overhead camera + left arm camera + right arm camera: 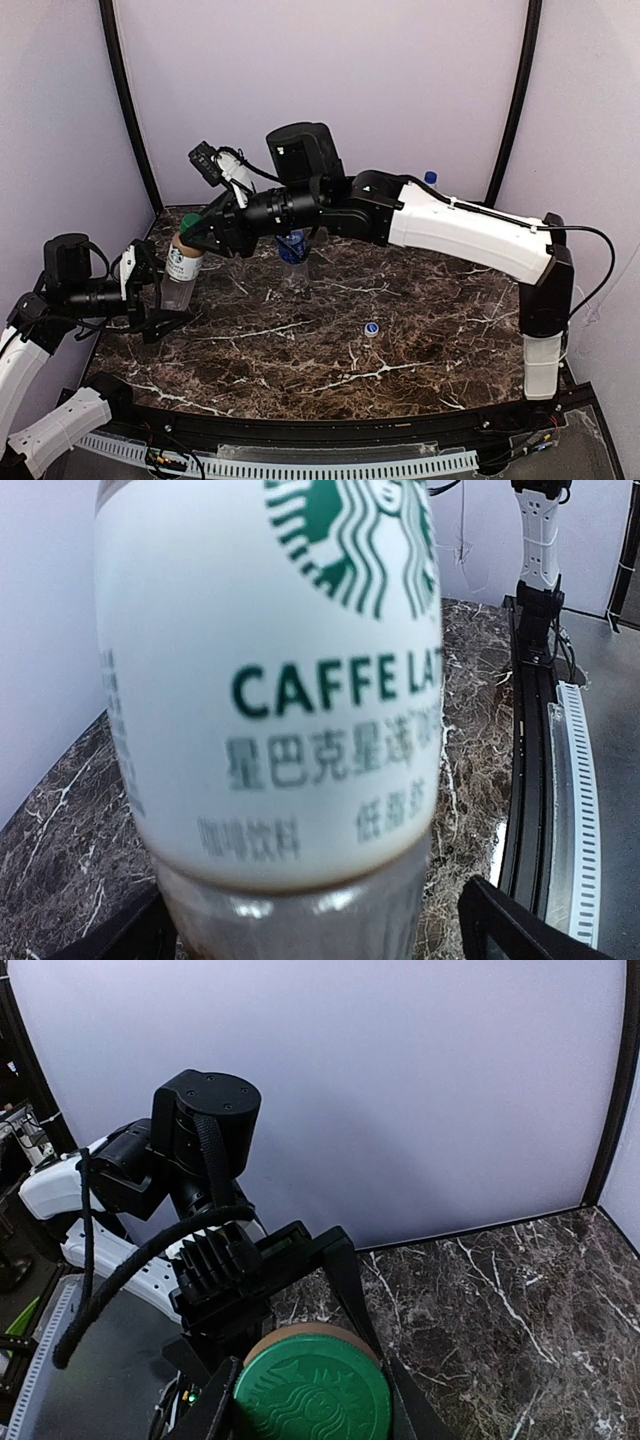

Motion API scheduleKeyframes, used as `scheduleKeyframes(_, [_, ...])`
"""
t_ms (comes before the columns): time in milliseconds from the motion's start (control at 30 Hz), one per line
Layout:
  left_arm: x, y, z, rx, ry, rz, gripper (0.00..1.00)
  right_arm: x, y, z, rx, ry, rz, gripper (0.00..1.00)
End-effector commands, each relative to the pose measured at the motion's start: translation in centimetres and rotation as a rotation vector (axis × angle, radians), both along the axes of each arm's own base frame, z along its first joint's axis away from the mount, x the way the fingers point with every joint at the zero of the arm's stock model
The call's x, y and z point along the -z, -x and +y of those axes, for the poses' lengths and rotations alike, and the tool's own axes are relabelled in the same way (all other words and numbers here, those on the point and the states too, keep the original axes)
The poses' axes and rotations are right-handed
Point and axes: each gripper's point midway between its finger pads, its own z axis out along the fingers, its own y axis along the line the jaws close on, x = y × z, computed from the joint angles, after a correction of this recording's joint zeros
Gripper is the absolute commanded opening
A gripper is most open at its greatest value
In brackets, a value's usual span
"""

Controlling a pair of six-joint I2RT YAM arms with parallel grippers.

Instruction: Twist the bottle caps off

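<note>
A short brown bottle with a pale label is held upright in the air over the table's left. Its wide dark green cap is clamped between the fingers of my right gripper, which reaches in from the right. My left gripper stands open around the bottle's lower body, and a gap shows between the bottle and its right finger. A clear bottle with a blue label stands mid-table, its top hidden behind my right arm. A small blue cap with a white top lies loose on the marble.
Another bottle's blue cap peeks out behind my right arm near the back wall. The dark marble table is enclosed by pale walls at the back and sides. A black rail with a white cable chain runs along the near edge.
</note>
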Motion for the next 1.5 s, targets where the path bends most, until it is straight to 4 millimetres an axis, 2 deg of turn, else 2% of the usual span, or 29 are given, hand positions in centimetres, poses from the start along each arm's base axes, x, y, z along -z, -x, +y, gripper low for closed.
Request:
scheduleKeyframes(0, [-1.2, -0.4, -0.2, -0.003, 0.029, 0.005, 0.97, -1.1, 1.1, 1.4, -0.056, -0.064, 0.036, 0.0])
scheduleKeyframes(67, [-1.5, -0.7, -0.2, -0.015, 0.044, 0.005, 0.93, -1.0, 1.1, 1.6, -0.055, -0.067, 0.038, 0.0])
scheduleKeyframes(133, [-1.8, -0.7, -0.3, -0.011, 0.058, 0.001, 0.86, -1.1, 1.0, 1.6, -0.05, -0.071, 0.034, 0.0])
scheduleKeyframes(267, [-1.7, -0.6, -0.5, 0.0, 0.064, 0.003, 0.65, -0.8, 0.9, 1.5, -0.041, -0.066, 0.031, 0.0])
scheduleKeyframes(367, [-1.5, -0.6, -0.4, -0.005, 0.06, 0.003, 0.57, -0.6, 0.6, 1.4, -0.019, -0.057, 0.031, 0.02])
scheduleKeyframes(400, [-1.4, -0.7, -0.3, -0.008, 0.054, 0.0, 0.56, -0.5, 0.4, 1.3, -0.009, -0.053, 0.031, 0.15])
scheduleKeyframes(467, [-1.3, -0.9, -0.1, -0.026, 0.035, -0.015, 0.55, -0.6, 0.0, 0.9, 0.016, -0.045, 0.036, 0.54])
scheduleKeyframes(500, [-1.1, -1.0, 0.1, -0.034, 0.02, -0.024, 0.54, -0.8, -0.3, 0.6, 0.032, -0.043, 0.04, 0.66])
scheduleKeyframes(567, [-0.5, -2.0, 1.0, -0.086, -0.064, -0.08, 0.52, -1.1, -1.1, -0.2, 0.087, -0.04, 0.058, 0.81])
scheduleKeyframes(633, [0.1, -3.6, 2.7, -0.16, -0.205, -0.191, 0.5, -1.2, -2.4, -1.0, 0.155, -0.035, 0.1, 0.87])
scheduleKeyframes(733, [0.0, -6.1, 5.7, -0.251, -0.481, -0.425, 0.47, -0.5, -4.1, -1.8, 0.246, -0.01, 0.192, 0.9])
scheduleKeyframes(767, [-0.3, -6.5, 6.1, -0.266, -0.524, -0.467, 0.46, 0.0, -4.5, -1.9, 0.265, 0.0, 0.22, 0.91])
scheduleKeyframes(867, [-2.9, -7.9, 7.6, -0.327, -0.661, -0.659, 0.45, 1.2, -4.8, -1.5, 0.274, 0.019, 0.274, 0.93])
scheduleKeyframes(1000, [-5.4, -8.6, 8.2, -0.375, -0.736, -0.823, 0.44, 2.4, -5.3, -0.6, 0.27, 0.029, 0.32, 0.93])
scheduleKeyframes(1033, [-5.3, -8.7, 8.3, -0.369, -0.768, -0.853, 0.44, 3.0, -5.4, -0.2, 0.265, 0.034, 0.33, 0.93])
scheduleKeyframes(1067, [-6.0, -8.7, 8.5, -0.389, -0.778, -0.894, 0.44, 3.2, -5.5, 0.2, 0.251, 0.031, 0.338, 0.93])
scheduleKeyframes(1233, [-5.9, -8.6, 8.3, -0.367, -0.881, -1.064, 0.44, 3.4, -5.5, 1.8, 0.182, 0.005, 0.377, 0.9])
scheduleKeyframes(1333, [-6.0, -8.6, 8.4, -0.375, -0.891, -1.087, 0.44, 3.6, -5.2, 2.3, 0.159, 0.002, 0.389, 0.86])
scheduleKeyframes(1467, [-5.9, -8.9, 8.7, -0.394, -0.901, -1.067, 0.44, 3.8, -4.8, 2.5, 0.131, -0.006, 0.411, 0.72])
